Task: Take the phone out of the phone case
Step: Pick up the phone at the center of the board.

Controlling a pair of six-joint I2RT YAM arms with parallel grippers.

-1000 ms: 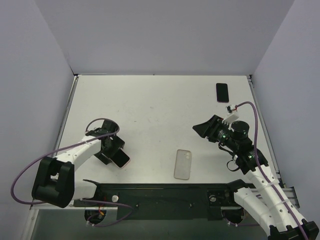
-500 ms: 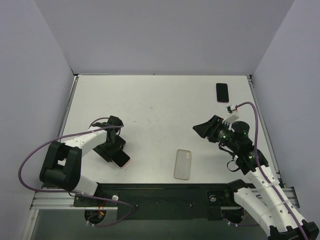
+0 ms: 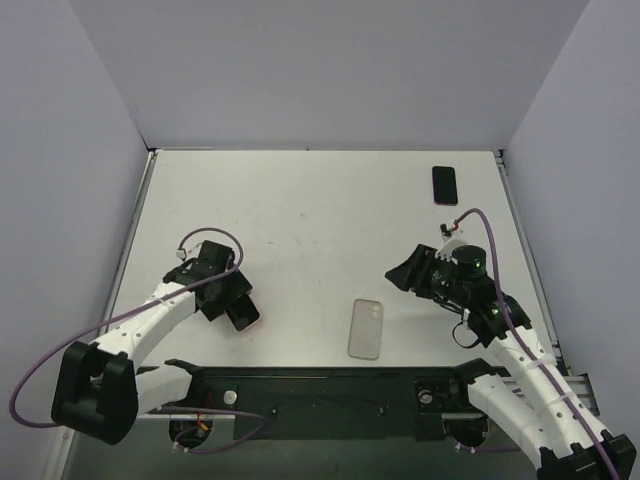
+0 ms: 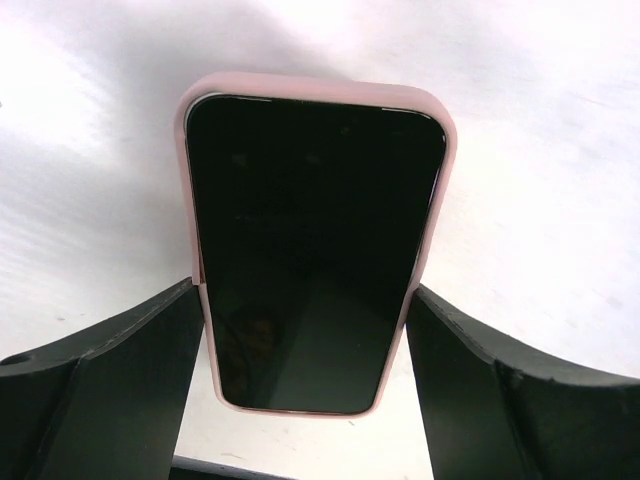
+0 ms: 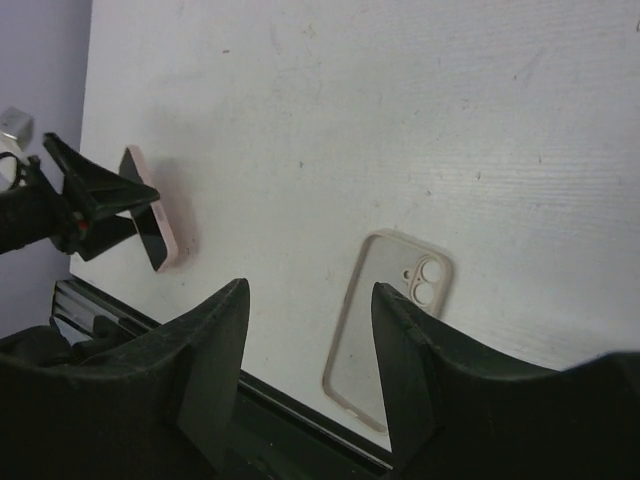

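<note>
While a clear case (image 3: pixel 367 328) lies flat near the table's (image 3: pixel 320 220) front edge, the left gripper (image 4: pixel 305 292) to its left grasps the pink phone case (image 4: pixel 315 88) by its 2 long sides. The dark-screened phone (image 4: pixel 310 220) sits inside it, tipped up steeply. Farther right, the right gripper (image 5: pixel 310 295) hangs with jaws parted around nothing, and another dark phone (image 3: pixel 444 185) lies at the far right corner.

The phone (image 4: pixel 312 250) has a glossy, smooth black glass face, set in a matt pink phone case (image 4: pixel 310 88) that looks rubbery. The clear case (image 3: pixel 367 328) is shiny transparent plastic. The white table (image 3: pixel 320 210) is matt and lightly scuffed.
</note>
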